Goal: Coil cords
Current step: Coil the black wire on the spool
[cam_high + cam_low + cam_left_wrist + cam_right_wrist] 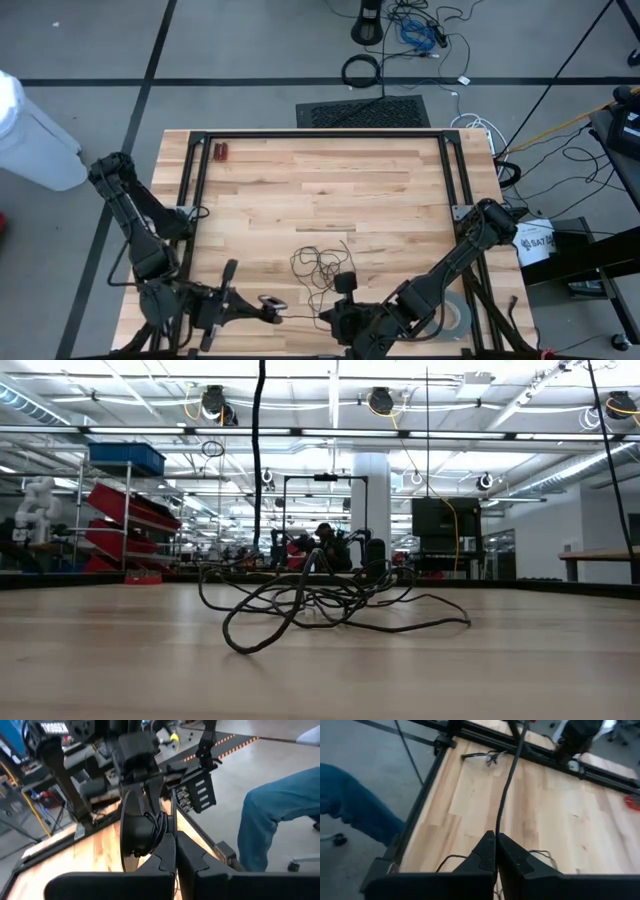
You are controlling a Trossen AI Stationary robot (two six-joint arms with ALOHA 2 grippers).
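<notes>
- A thin black cord (318,264) lies in loose, tangled strands on the wooden table (320,190), toward its near edge, between the two arms; the low view (320,600) shows its loops sprawled on the boards.
- The left gripper (270,303) is raised high at the near edge, its fingers (167,851) pressed together; whether they pinch the cord cannot be told.
- The right gripper (345,285) hovers just beside the tangle, its fingers (487,851) pressed together on a strand of the cord that runs taut away across the table.
- A person's leg in blue trousers (272,820) shows beside the table.
- A grey tape roll (455,315) lies under the right arm.
</notes>
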